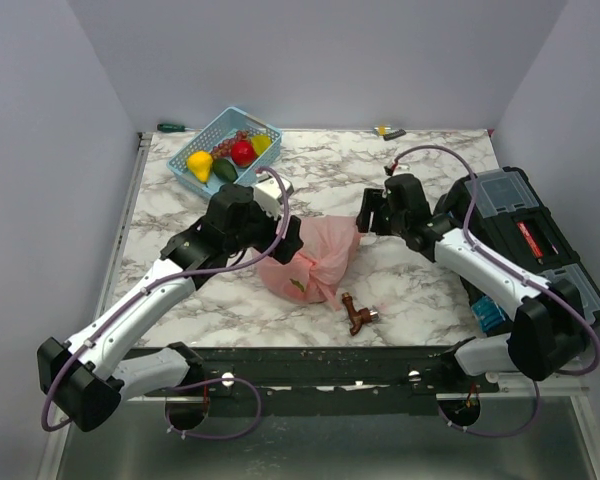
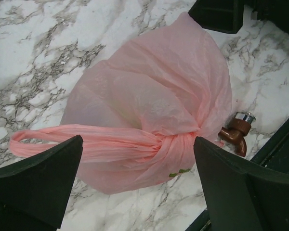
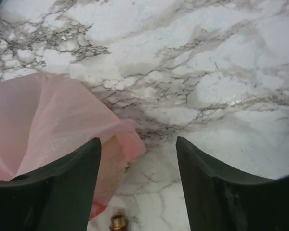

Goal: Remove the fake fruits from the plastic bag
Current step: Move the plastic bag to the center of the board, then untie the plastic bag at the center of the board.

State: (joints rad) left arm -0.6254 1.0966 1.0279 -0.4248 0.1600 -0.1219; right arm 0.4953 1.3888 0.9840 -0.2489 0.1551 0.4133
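Bag: the pink plastic bag (image 1: 318, 255) lies on the marble counter (image 1: 410, 285), between your two arms. Its handles are tied into a knot (image 2: 171, 144), and one loop (image 2: 43, 137) trails out flat from it. The mouth is shut at the knot.

Contents: only a small green patch (image 2: 178, 172) shows through the film beside the knot. You cannot tell what else is inside.

Left gripper (image 2: 137, 139): open, fingers spread wide, hanging right over the bag with the knot between them. Whether the tips touch the film you cannot tell.

Right gripper (image 3: 138, 139): also open, at the bag's far-right edge. One finger is over pink film, the other over bare counter.

Fake fruits (image 1: 225, 160): yellow, green and red pieces sit in the light blue basket (image 1: 202, 135), well apart from the bag, beyond it to the left.

Other items: a small brown tap-like piece (image 1: 358, 316) lies just beside the bag on its near side. A black toolbox (image 1: 525, 225) sits well to the right of the bag, past your right arm.
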